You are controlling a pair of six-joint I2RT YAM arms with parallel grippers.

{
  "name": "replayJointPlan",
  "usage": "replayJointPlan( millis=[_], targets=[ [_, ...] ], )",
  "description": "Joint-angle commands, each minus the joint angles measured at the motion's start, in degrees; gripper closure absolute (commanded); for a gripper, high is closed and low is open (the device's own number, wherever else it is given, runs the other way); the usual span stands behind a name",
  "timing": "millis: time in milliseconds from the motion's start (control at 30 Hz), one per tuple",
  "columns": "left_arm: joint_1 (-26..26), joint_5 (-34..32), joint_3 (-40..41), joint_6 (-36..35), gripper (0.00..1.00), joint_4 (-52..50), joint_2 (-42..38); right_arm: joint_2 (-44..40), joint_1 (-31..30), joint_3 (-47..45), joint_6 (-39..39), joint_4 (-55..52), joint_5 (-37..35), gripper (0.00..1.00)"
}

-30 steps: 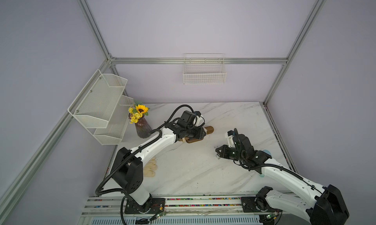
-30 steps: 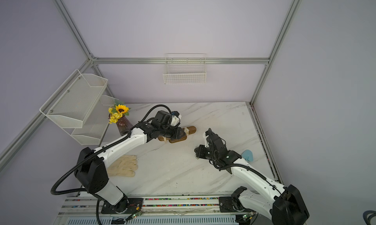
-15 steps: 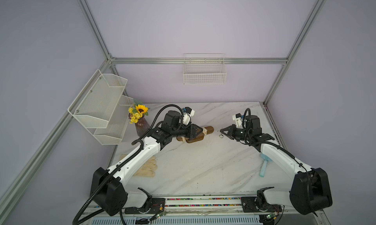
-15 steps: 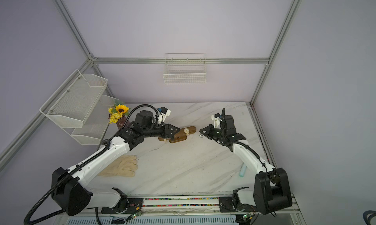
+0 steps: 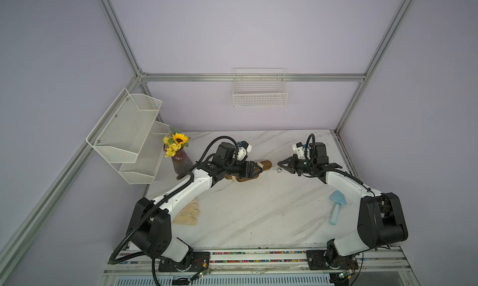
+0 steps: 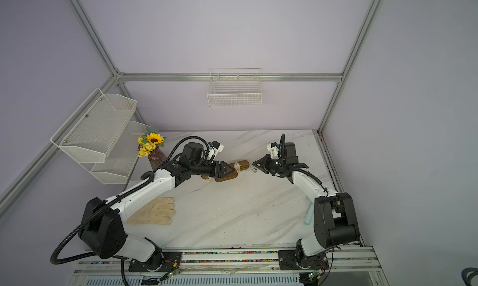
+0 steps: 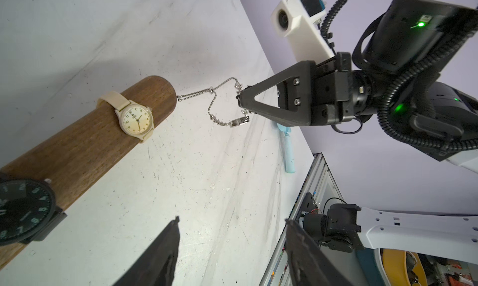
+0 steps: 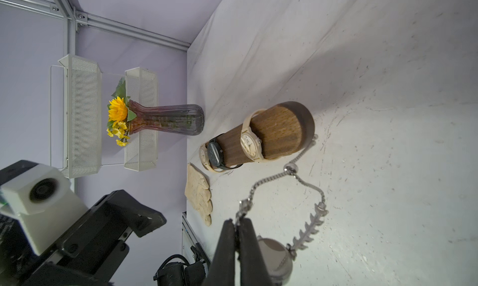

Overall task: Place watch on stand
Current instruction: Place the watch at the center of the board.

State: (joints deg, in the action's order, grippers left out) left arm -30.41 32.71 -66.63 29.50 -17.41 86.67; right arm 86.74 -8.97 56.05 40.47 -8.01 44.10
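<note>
Your right gripper (image 5: pixel 279 165) has swung across to the free end of the stand (image 7: pixel 85 139), pinched together on a silver chain (image 7: pixel 211 90); your left gripper (image 7: pixel 232 220) sits jaws apart beside the bar, holding nothing; the cream watch (image 7: pixel 135 119) wraps the bar near that end.

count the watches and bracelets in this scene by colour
cream watch: 2, both on the stand
black watch: 1, on the stand
silver chain bracelet: 1, held in the right gripper
total: 4
</note>
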Motion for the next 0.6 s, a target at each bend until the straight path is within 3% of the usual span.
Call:
replayJointPlan(
  millis=[0, 200, 333, 400, 567],
  targets=[
    [-0.42, 2.57, -1.86, 0.79, 0.39, 2.54, -0.19, -3.57, 0.41, -0.55, 2.09, 2.71, 1.49, 0.95],
    [-0.55, 2.83, -0.37, 1.73, 0.41, 3.16, -1.93, -11.22, 0.1, -7.26, 4.33, -2.71, -1.66, 0.97],
    [-0.87, 1.93, 2.49, 5.82, 0.42, 5.97, -3.38, -20.57, -0.77, -17.93, 16.27, 8.31, -4.91, 0.97],
    [-0.85, 1.94, 3.6, 7.1, 0.42, 7.18, -3.99, -24.03, -1.19, -20.43, 20.15, 8.14, -7.73, 0.97],
    [-0.92, 1.04, 4.11, 7.51, 0.42, 7.21, -5.28, -26.59, -5.35, -19.7, 15.43, -4.75, -17.33, 0.96]
  ],
)
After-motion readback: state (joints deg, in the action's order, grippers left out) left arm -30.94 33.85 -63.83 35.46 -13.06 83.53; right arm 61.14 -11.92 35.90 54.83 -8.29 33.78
